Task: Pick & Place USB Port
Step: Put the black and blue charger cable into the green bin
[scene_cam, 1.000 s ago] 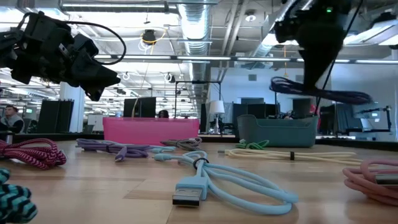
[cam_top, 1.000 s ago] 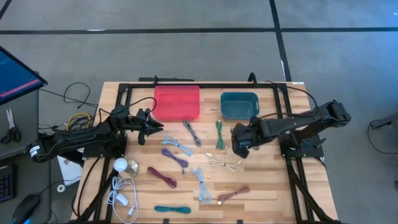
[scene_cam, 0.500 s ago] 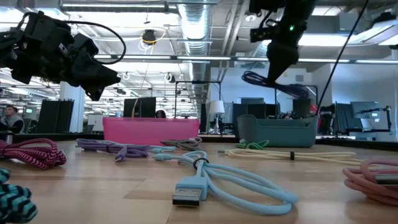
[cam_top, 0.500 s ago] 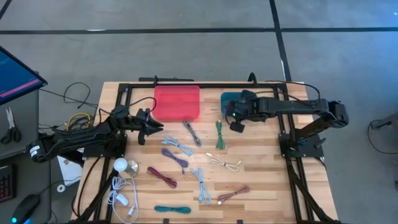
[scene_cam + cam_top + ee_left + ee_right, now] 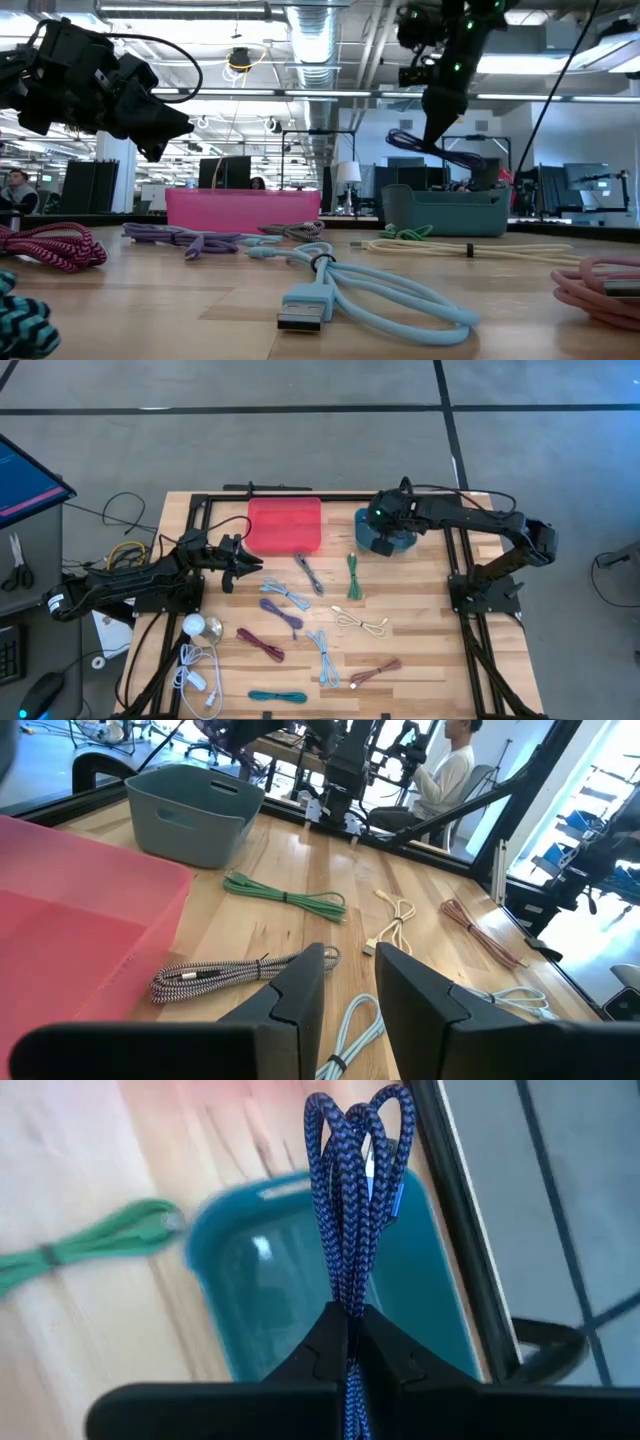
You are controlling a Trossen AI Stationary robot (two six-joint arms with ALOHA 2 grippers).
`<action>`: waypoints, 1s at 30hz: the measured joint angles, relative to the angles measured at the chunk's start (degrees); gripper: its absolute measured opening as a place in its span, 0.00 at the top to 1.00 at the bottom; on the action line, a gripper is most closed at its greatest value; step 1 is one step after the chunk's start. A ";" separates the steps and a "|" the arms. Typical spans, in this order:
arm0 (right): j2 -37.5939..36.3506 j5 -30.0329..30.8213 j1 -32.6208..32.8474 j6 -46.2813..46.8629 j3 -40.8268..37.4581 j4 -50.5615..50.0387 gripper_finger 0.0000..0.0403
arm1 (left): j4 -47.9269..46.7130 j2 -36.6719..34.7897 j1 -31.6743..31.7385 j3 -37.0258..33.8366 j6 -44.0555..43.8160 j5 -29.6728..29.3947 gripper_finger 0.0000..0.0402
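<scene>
Right gripper (image 5: pixel 384 525) clamped on a bundled blue braided cable (image 5: pixel 355 1200), held above the teal bin (image 5: pixel 386 530).

High view: the right arm is stretched over the teal bin at the table's far edge, beside the red tray (image 5: pixel 285 523); the left gripper (image 5: pixel 240 563) is held near the red tray's near left corner, with loose cable bundles spread across the wooden table (image 5: pixel 420 650). Low view: the blue cable is seen dangling from the right gripper above the bin's rim (image 5: pixel 446 197); the left gripper (image 5: pixel 160 125) is raised well off the table. Left wrist view: its 2 fingers (image 5: pixel 300 995) are parted narrowly around nothing, above a grey braided cable (image 5: pixel 235 972); a green cable (image 5: pixel 290 898) is seen nearby. Right wrist view: the blue cable's loops are pinched between the closed fingers, the teal bin lying behind.
</scene>
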 joint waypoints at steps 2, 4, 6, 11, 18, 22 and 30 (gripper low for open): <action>1.15 -1.01 -1.45 -0.86 -0.02 -0.41 1.00 | 0.00 0.00 0.00 0.00 0.00 0.00 0.77; 2.81 -3.06 -2.87 -1.27 -0.02 -0.47 1.00 | 0.02 0.00 0.00 0.00 0.00 0.00 0.77; 4.98 -4.95 -4.00 -1.80 -0.02 -0.52 1.00 | 0.04 0.00 0.00 0.00 0.00 0.00 0.77; 10.50 -5.41 -5.24 -3.69 -0.04 -0.33 1.00 | 0.20 0.00 0.00 0.00 0.00 0.00 0.77; 16.19 -5.53 -6.96 -4.41 -0.06 -0.79 1.00 | 0.23 0.00 0.00 0.00 0.00 0.00 0.77; 18.42 -5.52 -7.51 -4.40 -0.04 -0.73 1.00 | 0.24 0.00 0.00 0.00 0.00 0.00 0.77; 19.40 -5.49 -7.59 -4.37 -0.02 -0.55 0.93 | 0.26 0.00 0.00 0.00 0.00 0.00 0.77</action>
